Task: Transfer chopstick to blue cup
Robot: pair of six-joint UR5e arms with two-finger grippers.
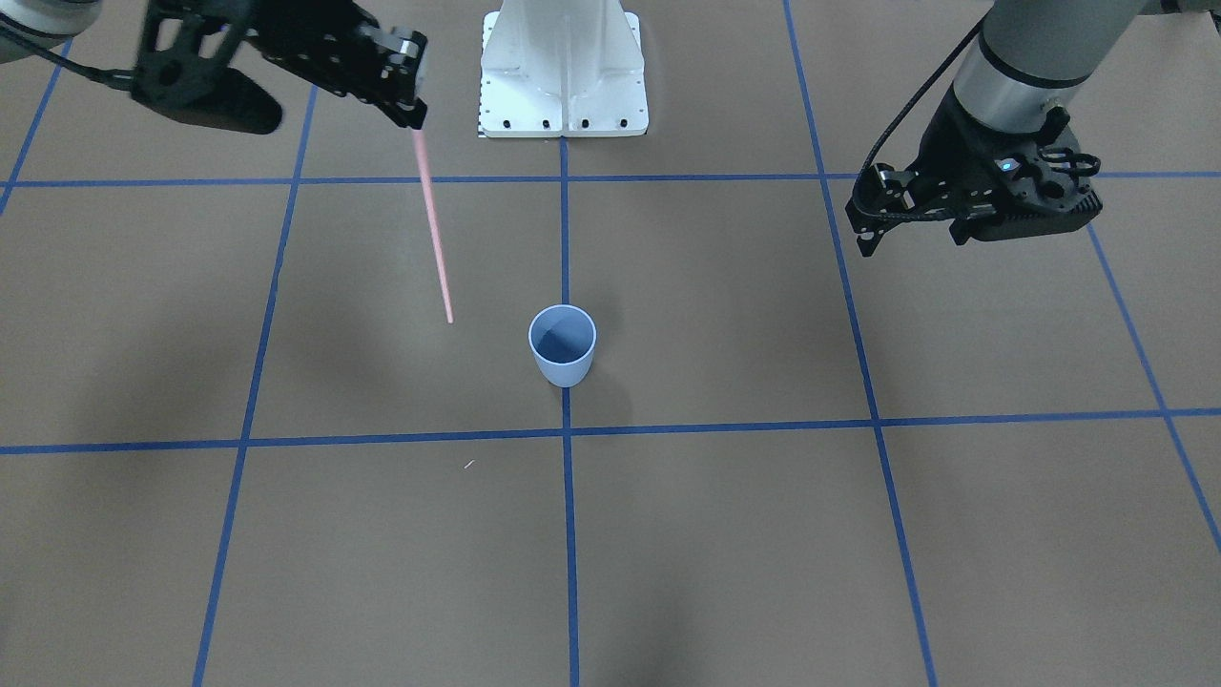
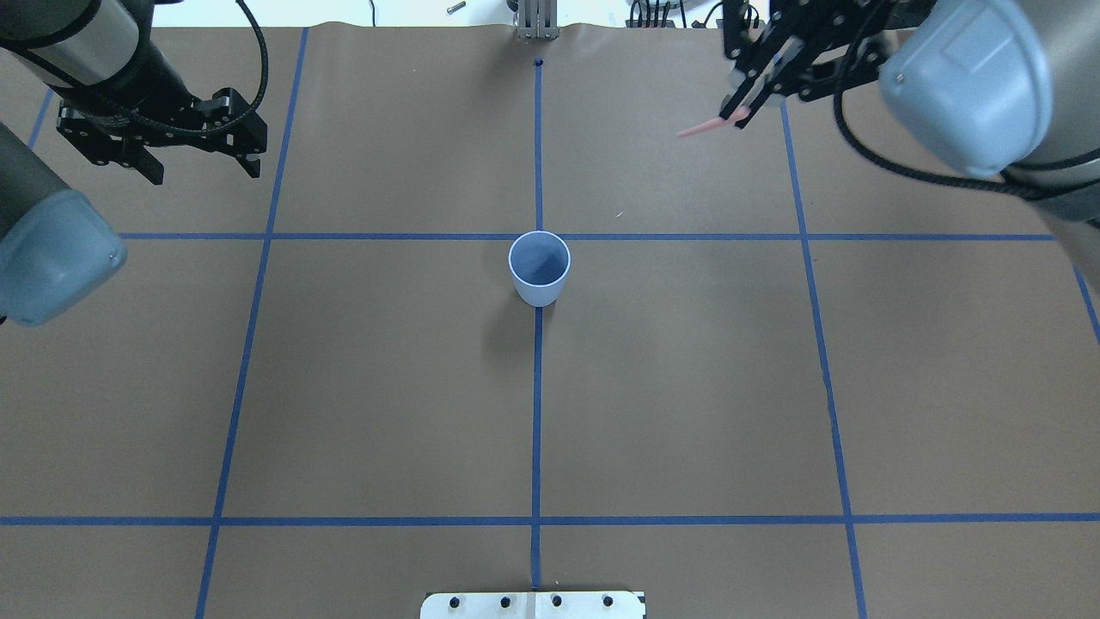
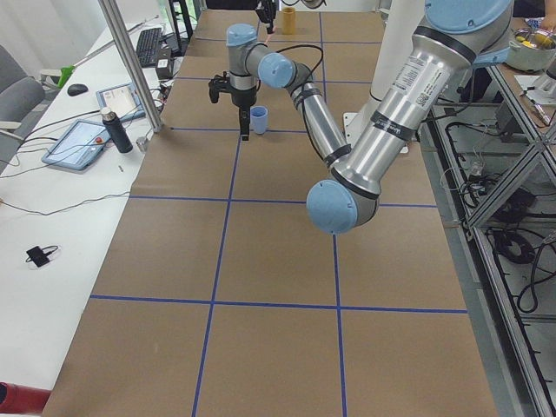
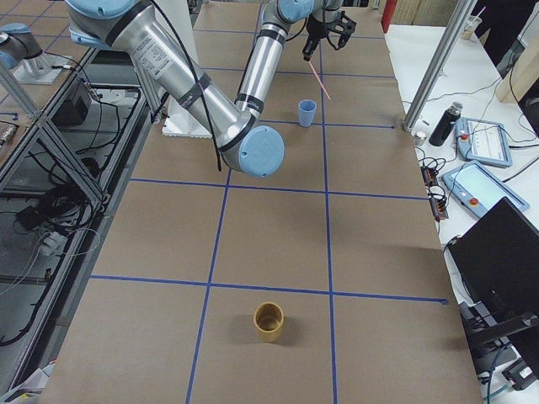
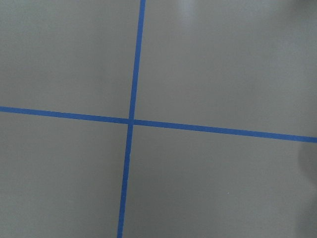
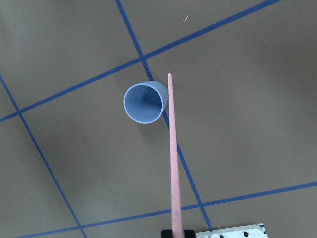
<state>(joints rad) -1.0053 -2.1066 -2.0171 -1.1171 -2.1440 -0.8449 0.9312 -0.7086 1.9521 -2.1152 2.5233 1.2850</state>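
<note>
Well above the blue-taped brown counter, right end effector grips the chopstick; left end effector hangs spread apart.

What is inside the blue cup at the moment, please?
Nothing shows: the blue cup is bare inside, just darker blue, in the overhead and right wrist views. The chopstick hangs clear of it, held in the right arm's jaws. The rim hides a strip of inner wall.

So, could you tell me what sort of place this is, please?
Most likely a robotics lab: a left arm and right arm at a brown table gridded with blue tape, a pendant on the side bench, and cables beside an aluminium frame.
</note>
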